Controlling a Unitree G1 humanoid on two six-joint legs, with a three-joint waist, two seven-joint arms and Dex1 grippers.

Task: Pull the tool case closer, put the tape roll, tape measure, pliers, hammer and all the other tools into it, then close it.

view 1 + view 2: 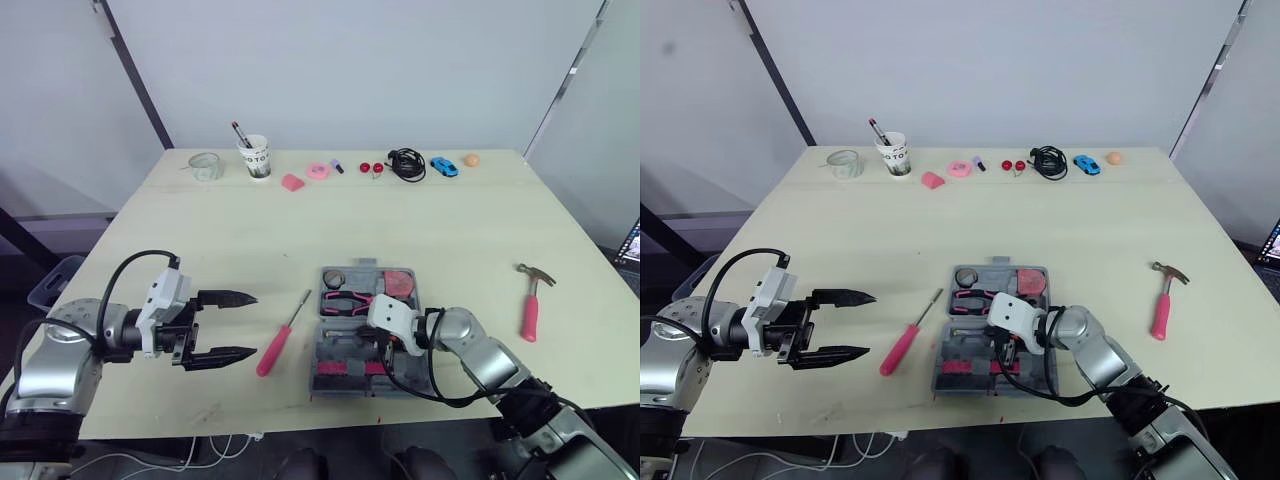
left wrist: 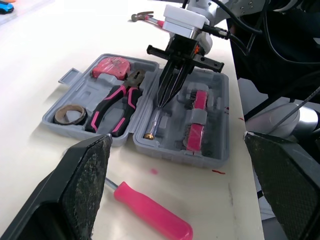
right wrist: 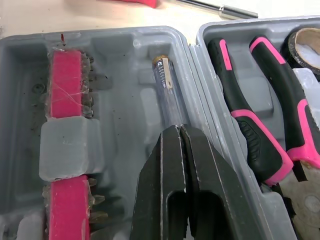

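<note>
Touching a clear tester (image 3: 167,87) in the tool case (image 3: 130,55), right tool (image 3: 180,131) is pressed together, left tool (image 1: 250,324) spread.

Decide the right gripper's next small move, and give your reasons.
Probably lift the right gripper straight up out of the tool case. Its shut fingertips sit over the end of the clear tester screwdriver, which already lies in its groove, and the hammer is on the table beside the case.

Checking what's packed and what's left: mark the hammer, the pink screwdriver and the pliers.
hammer (image 1: 529,312): left eye view, on its pink handle.
pink screwdriver (image 1: 272,351): left eye view, on its handle.
pliers (image 2: 111,104): left wrist view, on a pink and black handle.
</note>
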